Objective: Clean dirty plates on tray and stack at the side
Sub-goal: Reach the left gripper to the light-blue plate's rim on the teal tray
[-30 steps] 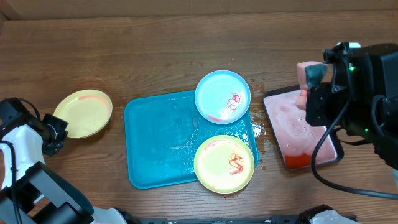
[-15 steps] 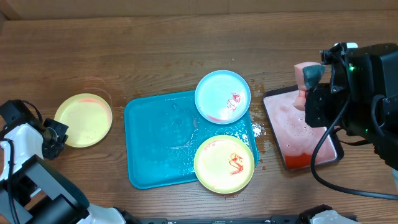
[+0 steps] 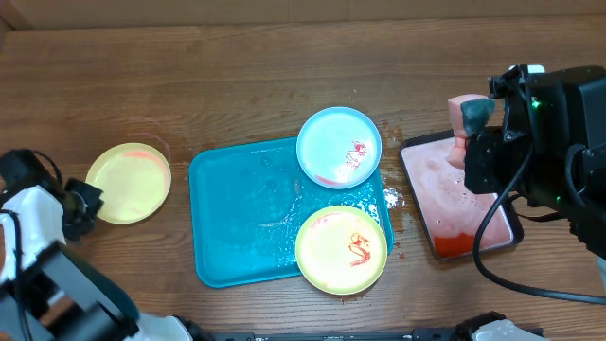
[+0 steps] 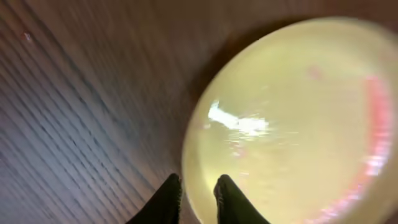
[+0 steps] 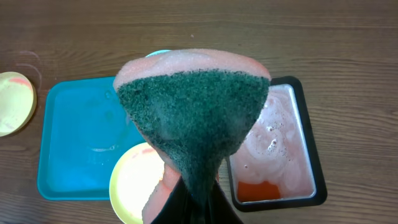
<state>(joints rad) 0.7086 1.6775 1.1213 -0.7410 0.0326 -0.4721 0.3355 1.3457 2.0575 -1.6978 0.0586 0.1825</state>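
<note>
Two plates (image 3: pixel 339 147) overhanging tray (image 3: pixel 237 208) rim, third plate (image 3: pixel 128 182) on table (image 3: pixel 237 76)

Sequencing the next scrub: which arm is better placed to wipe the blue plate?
Right. The right fingers pinch the sponge by the black-rimmed tray, close to the blue plate. The left fingers sit at the rim of the yellow plate on the bare table, far left, without a sponge.

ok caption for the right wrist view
Right claw pinching a green-faced sponge, blue tray and black tray below.
</note>
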